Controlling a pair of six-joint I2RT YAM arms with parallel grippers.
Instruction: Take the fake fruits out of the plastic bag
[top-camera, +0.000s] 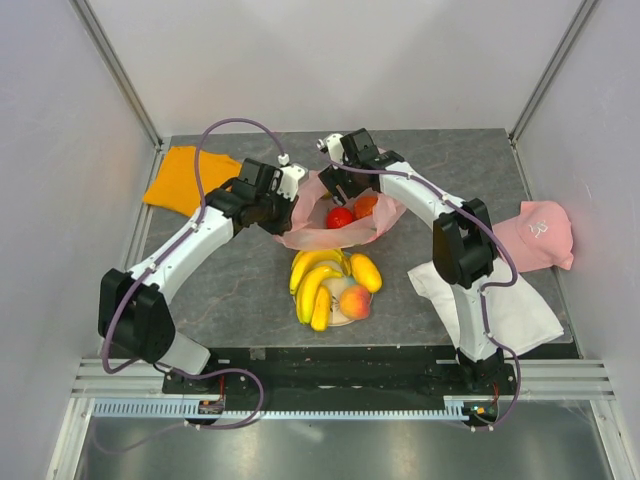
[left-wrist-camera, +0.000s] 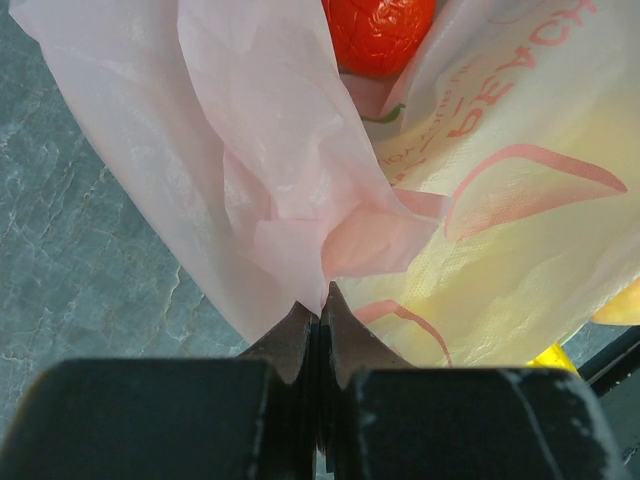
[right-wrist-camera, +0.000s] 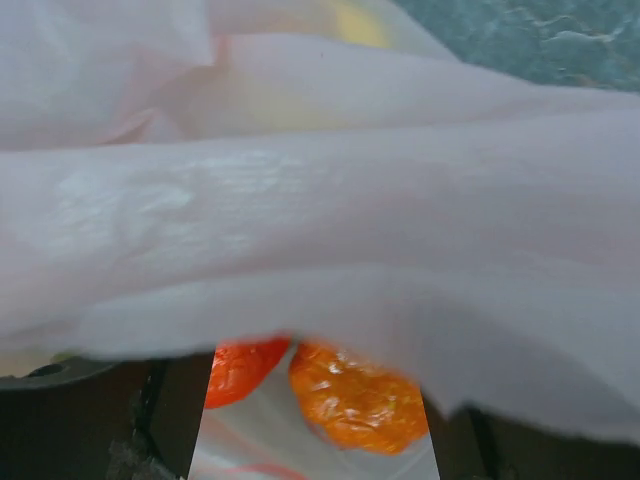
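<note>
At far centre of counter (top-camera: 235, 290): plastic bag (top-camera: 300, 235), slumped, mouth open upward. Inside: red fruit (top-camera: 340, 217) + orange fruit (top-camera: 366, 205), touching; yellow piece behind the red one. Outside, on counter just near-side of bag: banana bunch (top-camera: 313, 280), yellow piece (top-camera: 366, 272), peach piece (top-camera: 355, 302), pale piece (top-camera: 336, 290) half hidden betw. them. Judged over halfway; 3 pcs to go.

L hand (left-wrist-camera: 320, 300): pressed together, pinching thin fold of bag film at left rim. R hand (top-camera: 338, 192): spread wide, hanging over bag's far rim above the fruits, gripping nothing. R wrist view mostly blocked by a sheet of film; red and orange fruits seen below it, betw. the fingers (right-wrist-camera: 160, 430).

Risks (judgement only):
- Catching film along w/ fruit on closing, since film sheet lies betw. R hand and fruits; then dragging whole bag or tearing thin plastic.
- Losing a glossy round pc from an off-centre two-finger pinch; knocking its neighbour deeper, given contact betw. the two.
- Slipping of L pinch under any pull on bag, w/ only a thin fold held; collapse of mouth over fruit.
- Shoving banana bunch if bag dragged toward near side.

Off to sides: orange cloth (top-camera: 185, 180), pink cap (top-camera: 540, 232), white cloth (top-camera: 510, 310); not involved.
</note>
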